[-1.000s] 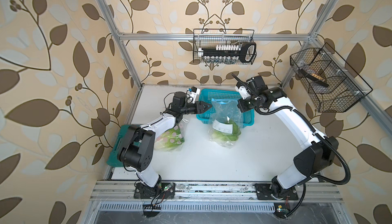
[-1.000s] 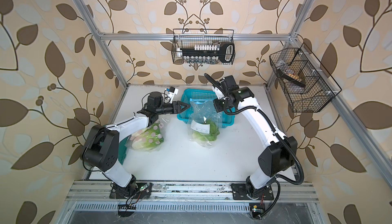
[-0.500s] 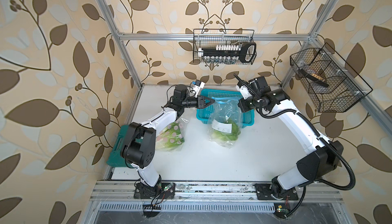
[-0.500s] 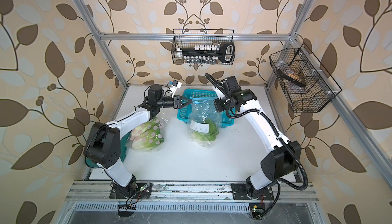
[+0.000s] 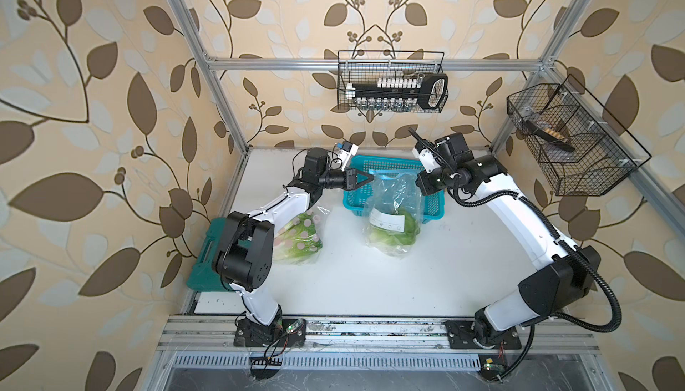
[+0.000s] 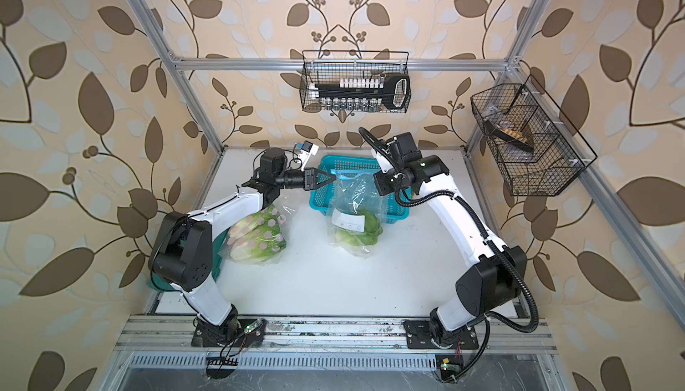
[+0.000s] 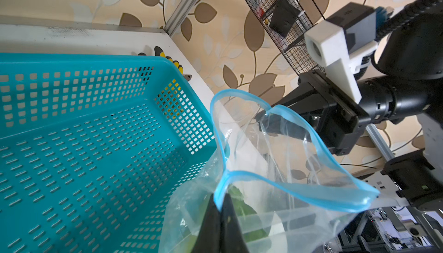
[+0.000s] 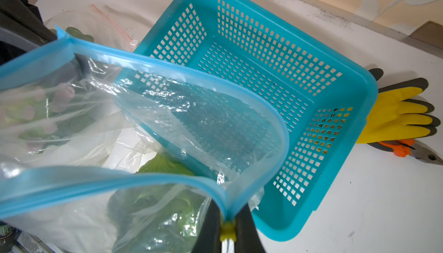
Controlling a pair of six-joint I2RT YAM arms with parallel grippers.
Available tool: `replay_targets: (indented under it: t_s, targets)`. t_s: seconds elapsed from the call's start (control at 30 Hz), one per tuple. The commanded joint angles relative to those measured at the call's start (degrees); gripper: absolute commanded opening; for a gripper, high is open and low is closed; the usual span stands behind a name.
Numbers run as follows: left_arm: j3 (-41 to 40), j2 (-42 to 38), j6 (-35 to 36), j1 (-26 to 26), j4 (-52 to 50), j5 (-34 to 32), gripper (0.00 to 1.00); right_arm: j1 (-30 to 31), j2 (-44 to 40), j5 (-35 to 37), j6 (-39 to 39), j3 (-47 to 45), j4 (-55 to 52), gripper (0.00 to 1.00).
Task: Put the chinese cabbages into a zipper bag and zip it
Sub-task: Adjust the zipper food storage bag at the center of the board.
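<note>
Our left claw (image 7: 219, 207) has snapped shut on the bag (image 5: 393, 202); our right claw (image 8: 227, 219) pinches its opposite rim end. Bag stands upright, mouth upward.

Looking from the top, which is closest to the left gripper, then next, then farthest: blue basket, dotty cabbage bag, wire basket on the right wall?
From the left gripper:
1. Blue basket: right beside it, at the back.
2. Dotty cabbage bag: on the table beside the left arm.
3. Wire basket: far across, on the right wall.

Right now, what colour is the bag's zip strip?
Light blue. The zip strip shows best in the right wrist view.
</note>
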Motion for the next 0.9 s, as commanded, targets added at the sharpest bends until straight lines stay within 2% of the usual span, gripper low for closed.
replay_targets:
  t_s: [0.0,0.13,0.3,0.43,0.57,0.77,0.87]
  targets:
    - [-2.33,-9.75,4.3,0.24,-2.44,-3.74,0.0,-0.13,-5.54,-3.29,-1.08,-0.6,1.58,0.0]
    - [-6.01,-18.63,4.7,1.37,-5.89,-9.11,0.0,-0.24,-11.17,-8.71,-2.38,-2.31,3.0,0.0]
    - [-7.12,-28.75,6.92,2.64,-14.4,-11.48,0.0,-0.25,-17.55,-16.17,-7.44,-4.01,0.72,0.0]
    - [-8.49,-35.43,11.0,2.66,-23.3,-11.91,0.0,-0.12,-19.05,-21.42,-12.14,-4.36,-3.03,0.0]
    - [-12.04,-41.27,12.59,3.5,-25.35,-15.76,0.0,0.44,-18.83,-19.97,-15.64,-4.75,-5.0,0.0]
    - [-11.28,-36.7,10.19,4.15,-29.16,-27.56,0.0,1.03,-14.48,-14.63,-16.75,-9.77,-1.38,0.0]
    - [-11.41,-37.25,10.82,4.89,-28.43,-29.41,0.0,1.1,-13.07,-12.65,-17.79,-9.54,-1.38,0.0]
